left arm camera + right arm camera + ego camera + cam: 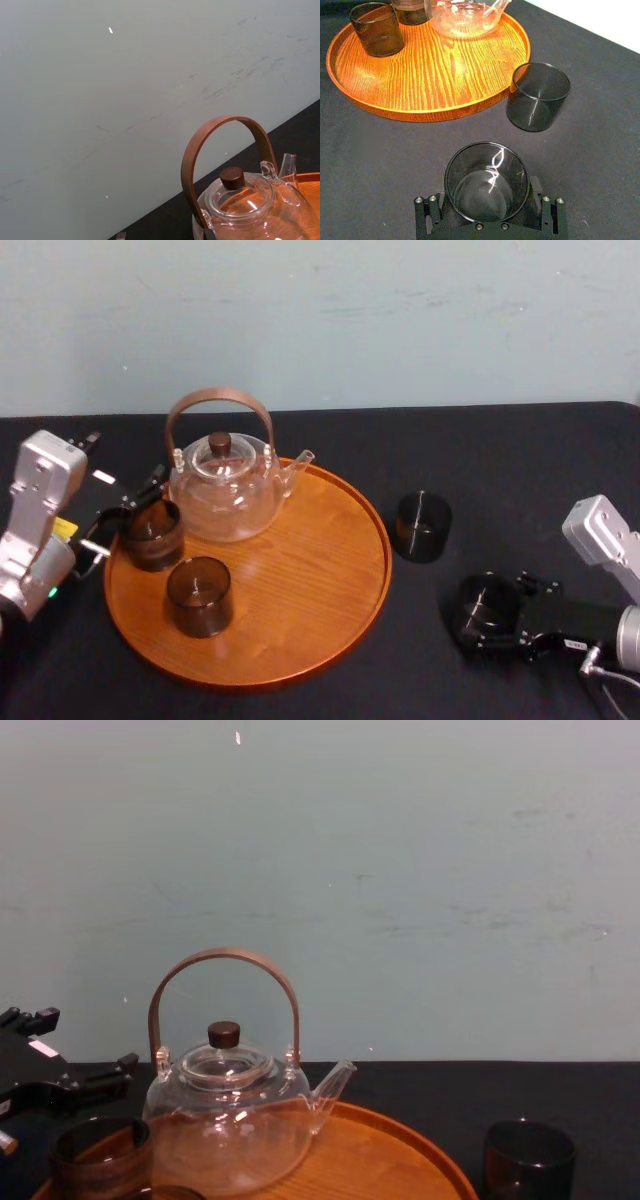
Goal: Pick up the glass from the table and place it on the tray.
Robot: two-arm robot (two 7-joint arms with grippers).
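Glass point(486, 181) – dark, clear, upright and empty – sits between the open fingers of the right gripper point(488, 613), on the right of the table point(520, 460) toward its front edge, well apart from the tray point(300, 575). Whether its base touches the cloth cannot be told. A second glass point(423, 527), also empty, stands on the table just beside the tray's right rim, between the tray and the first one.

On the tray a teapot point(228, 495) of clear glass stands at the back left, its lid on and its curved brown handle upright. A brown cup point(152, 533) stands at the left rim and another cup point(199, 595) toward the front left – both look empty. The left gripper point(130, 512) is at the left-rim cup; it is open and not gripping.

The table is draped in black, with a pale blue-grey wall point(320, 320) behind its far edge.
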